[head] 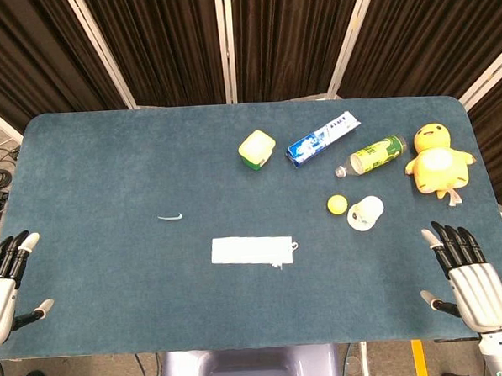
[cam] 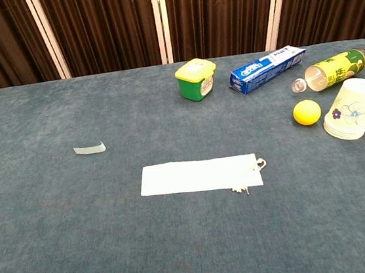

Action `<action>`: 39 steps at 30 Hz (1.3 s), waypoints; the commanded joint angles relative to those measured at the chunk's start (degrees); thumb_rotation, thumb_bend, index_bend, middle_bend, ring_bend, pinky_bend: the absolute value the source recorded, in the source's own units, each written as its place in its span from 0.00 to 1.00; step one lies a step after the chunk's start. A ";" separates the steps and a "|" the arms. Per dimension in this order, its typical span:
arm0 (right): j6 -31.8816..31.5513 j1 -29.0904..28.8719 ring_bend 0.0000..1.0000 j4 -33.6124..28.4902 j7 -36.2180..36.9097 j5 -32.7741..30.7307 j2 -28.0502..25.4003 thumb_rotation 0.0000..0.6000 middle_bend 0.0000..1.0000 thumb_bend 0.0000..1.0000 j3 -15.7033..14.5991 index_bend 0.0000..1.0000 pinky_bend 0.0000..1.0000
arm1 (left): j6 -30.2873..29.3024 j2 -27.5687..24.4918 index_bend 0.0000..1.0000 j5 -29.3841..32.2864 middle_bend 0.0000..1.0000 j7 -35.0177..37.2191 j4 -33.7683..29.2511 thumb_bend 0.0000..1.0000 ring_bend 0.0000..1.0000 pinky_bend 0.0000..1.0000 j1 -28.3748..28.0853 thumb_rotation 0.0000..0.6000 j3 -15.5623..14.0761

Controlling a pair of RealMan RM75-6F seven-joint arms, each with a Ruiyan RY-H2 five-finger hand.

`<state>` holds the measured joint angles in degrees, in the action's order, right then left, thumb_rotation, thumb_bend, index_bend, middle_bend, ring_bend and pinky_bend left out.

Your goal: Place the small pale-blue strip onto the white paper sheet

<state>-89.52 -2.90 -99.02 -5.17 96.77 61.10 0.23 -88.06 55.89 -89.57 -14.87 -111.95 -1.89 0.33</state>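
The small pale-blue strip (head: 170,217) (cam: 89,148) lies flat on the blue table cloth, left of centre. The white paper sheet (head: 251,250) (cam: 200,175) lies to its right and nearer me, with a ragged right end. My left hand (head: 5,285) is held above the table's near left edge, fingers apart and holding nothing. My right hand (head: 468,278) is held above the near right edge, fingers spread and empty. Both hands are far from the strip and show only in the head view.
At the back right stand a green-and-yellow tub (head: 256,148) (cam: 196,79), a blue toothpaste box (head: 322,139) (cam: 268,69), a lying green bottle (head: 376,155) (cam: 333,69), a yellow ball (head: 338,204) (cam: 306,112), a tipped paper cup (head: 366,212) (cam: 351,109) and a yellow plush chick (head: 437,159).
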 commanded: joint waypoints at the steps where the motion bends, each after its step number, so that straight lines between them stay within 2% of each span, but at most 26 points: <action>1: 0.01 0.01 0.00 -0.02 0.03 -0.02 -0.01 1.00 0.00 0.00 0.00 0.00 0.00 | 0.06 -0.01 0.00 0.03 0.00 0.05 0.00 0.00 0.00 0.00 -0.02 1.00 0.00; 9: 0.28 0.01 0.00 -0.20 -0.01 -0.09 -0.05 1.00 0.00 0.00 -0.11 0.00 0.00 | 2.90 0.48 0.00 2.42 0.00 0.55 1.34 0.00 0.00 0.00 -1.37 1.00 0.55; 14: 0.70 -0.25 0.00 -0.53 -0.07 -0.05 -0.15 1.00 0.00 0.00 -0.08 0.00 0.00 | 8.00 2.54 0.00 6.54 0.00 1.20 4.42 0.00 0.00 0.00 -5.00 1.00 2.98; 17: 0.97 -0.44 0.00 -0.57 -0.05 -0.39 -0.20 1.00 0.00 0.00 0.15 0.00 0.00 | 14.14 5.46 0.00 10.05 0.00 2.37 8.80 0.01 0.00 0.00 -9.57 1.00 5.53; 20: 1.68 -0.68 0.00 -0.34 -0.02 -1.23 -0.11 1.00 0.00 0.00 0.35 0.00 0.00 | 21.60 9.65 0.12 14.61 0.00 4.34 14.76 0.06 0.00 0.00 -15.04 1.00 8.46; 23: 2.59 -0.99 0.00 0.09 0.02 -2.27 0.02 1.00 0.00 0.00 0.59 0.00 0.00 | 26.78 12.89 0.29 16.89 0.00 3.95 19.96 0.16 0.00 0.00 -19.13 1.00 9.83; 25: 3.33 -1.29 0.00 0.46 0.31 -3.24 0.08 1.00 0.00 0.00 0.89 0.00 0.00 | 30.30 15.85 0.35 18.27 0.00 2.56 24.55 0.20 0.00 0.00 -22.36 1.00 10.65; 30: 4.48 -1.74 0.00 1.13 0.55 -4.87 0.27 1.00 0.00 0.00 1.38 0.00 0.00 | 35.26 21.10 0.41 20.64 0.00 2.07 30.43 0.31 0.00 0.00 -27.45 1.00 12.29; 39: 7.14 -2.69 0.00 2.57 0.27 -7.64 0.96 1.00 0.00 0.00 1.89 0.00 0.00 | 41.40 28.35 0.43 25.16 0.00 -1.16 38.76 0.37 0.00 0.00 -34.18 1.00 13.22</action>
<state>-82.55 -5.48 -96.60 -4.85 89.32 61.96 2.04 -47.62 83.25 -65.27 -15.34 -74.20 -35.12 13.43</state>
